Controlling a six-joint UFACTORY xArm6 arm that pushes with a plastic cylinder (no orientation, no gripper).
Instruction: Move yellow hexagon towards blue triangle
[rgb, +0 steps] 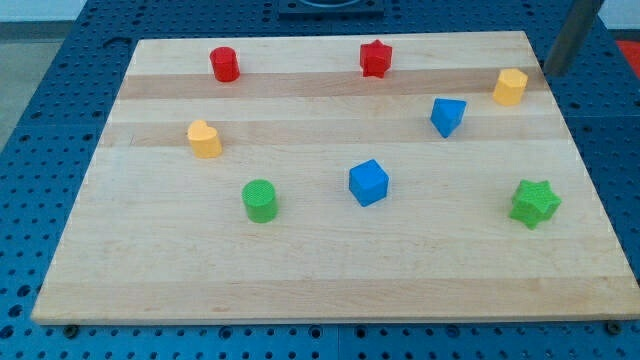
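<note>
Red cylinder (225, 64) and red star (375, 58) up top; yellow heart (204, 139), green cylinder (260, 200), blue cube (368, 183), green star (534, 203) below.

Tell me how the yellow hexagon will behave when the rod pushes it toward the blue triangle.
The yellow hexagon sits squat and flat-based, so it will probably slide, not tip. Its flat sides suggest it won't roll, though an off-centre push may spin it. My tip stands up-right of it, opposite the blue triangle, which favours a fairly straight shove.
</note>
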